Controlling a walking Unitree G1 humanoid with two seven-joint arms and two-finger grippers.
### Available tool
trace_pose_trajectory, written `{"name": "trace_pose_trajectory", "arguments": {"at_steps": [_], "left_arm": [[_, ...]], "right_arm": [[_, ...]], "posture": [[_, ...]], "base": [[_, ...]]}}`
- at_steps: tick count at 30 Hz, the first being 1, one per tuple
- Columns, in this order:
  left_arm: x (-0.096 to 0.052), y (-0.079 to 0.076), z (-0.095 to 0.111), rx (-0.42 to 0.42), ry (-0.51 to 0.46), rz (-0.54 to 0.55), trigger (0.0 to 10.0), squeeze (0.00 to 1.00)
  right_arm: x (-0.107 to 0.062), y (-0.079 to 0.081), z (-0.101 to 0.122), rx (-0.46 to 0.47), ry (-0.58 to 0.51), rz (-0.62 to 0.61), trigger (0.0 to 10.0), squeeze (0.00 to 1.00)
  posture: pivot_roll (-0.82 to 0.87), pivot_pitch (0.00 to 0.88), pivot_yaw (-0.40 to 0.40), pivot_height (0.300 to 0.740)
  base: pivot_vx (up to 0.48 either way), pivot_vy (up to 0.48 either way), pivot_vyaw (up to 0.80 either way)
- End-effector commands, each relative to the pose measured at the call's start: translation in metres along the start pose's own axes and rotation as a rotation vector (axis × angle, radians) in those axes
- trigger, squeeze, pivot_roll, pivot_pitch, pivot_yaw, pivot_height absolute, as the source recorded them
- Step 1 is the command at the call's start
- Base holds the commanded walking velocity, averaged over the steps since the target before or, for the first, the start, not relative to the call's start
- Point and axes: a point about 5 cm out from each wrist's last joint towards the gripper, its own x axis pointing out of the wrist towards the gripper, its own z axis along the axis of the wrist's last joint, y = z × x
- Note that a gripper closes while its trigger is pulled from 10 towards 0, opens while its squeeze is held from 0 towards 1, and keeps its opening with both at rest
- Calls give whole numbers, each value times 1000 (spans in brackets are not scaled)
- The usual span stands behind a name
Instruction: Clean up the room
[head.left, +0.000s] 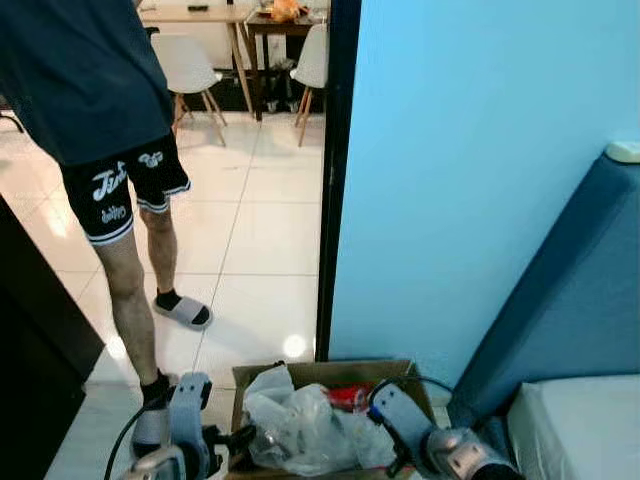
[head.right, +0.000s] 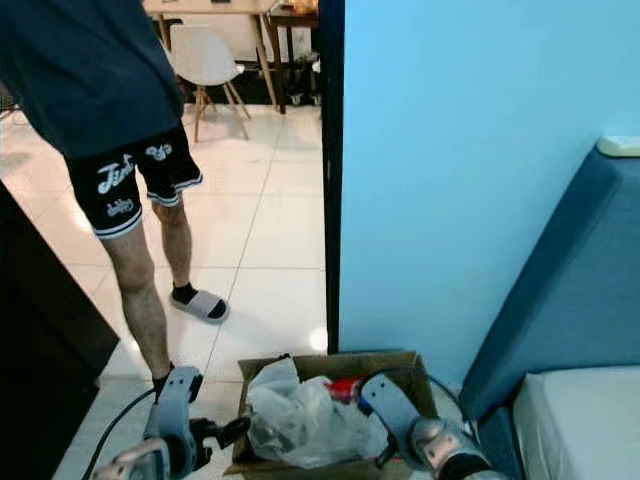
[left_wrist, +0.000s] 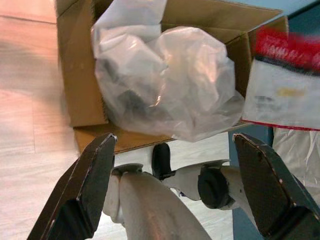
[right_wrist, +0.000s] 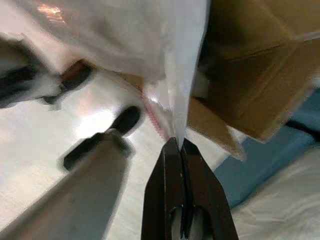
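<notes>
Open brown cardboard box (head.left: 330, 376) on tiled floor (head.left: 265, 240) — crumpled clear plastic bag (head.left: 300, 425) inside; person (head.left: 105, 130) left, blue upholstered bed (head.left: 580, 330) right.

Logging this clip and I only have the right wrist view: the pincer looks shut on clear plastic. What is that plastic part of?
Observer: A clear plastic packet with a red top, held over an open cardboard box on the floor; the right pincer is shut on its edge.
Operator: And the left pincer?
Observer: The left pincer is open, aimed at the box, holding nothing.
Operator: Anyone nearby?
Observer: A person in dark shorts stands on the tiled floor, just beyond the box on the robot's left.
</notes>
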Motion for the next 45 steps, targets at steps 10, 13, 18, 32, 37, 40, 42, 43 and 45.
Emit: {"name": "trace_pose_trajectory", "arguments": {"at_steps": [10,13,18,32,37,40,42,43,45], "left_arm": [[-4,-2,13,10,-123,-62,10000,0],[-5,-2,12,16,-120,-68,10000,0],[-4,-5,10,26,-126,-77,10000,0],[2,-14,11,52,-118,-90,10000,0],[12,-17,8,111,-46,10,10000,0],[13,-16,6,110,-23,47,10000,0],[12,-11,4,76,-9,103,10000,0],[9,-4,-2,21,6,165,10000,0],[7,0,-6,-16,16,204,10000,0]], "right_arm": [[-6,-27,-11,-145,103,-259,10000,0],[-6,-30,-10,-149,97,-268,10000,808],[-8,-35,7,39,-49,-352,10000,1000],[-3,-20,4,317,-116,-313,10000,761],[6,29,-39,492,17,-192,10000,0],[6,40,-49,490,49,-171,10000,0],[7,50,-57,462,78,-149,10000,0],[7,56,-61,441,95,-133,10000,0],[7,60,-64,428,104,-122,10000,0]], "posture": [[316,196,-8,740],[309,204,-8,740],[305,206,-15,740],[273,180,-16,740],[220,97,-40,740],[207,78,-45,740],[180,27,-52,740],[168,0,-56,740],[168,0,-56,740]], "base": [[0,0,0],[0,0,0],[0,0,0],[0,0,0],[0,0,0],[0,0,0],[0,0,0],[-270,0,0],[-270,0,0]]}}
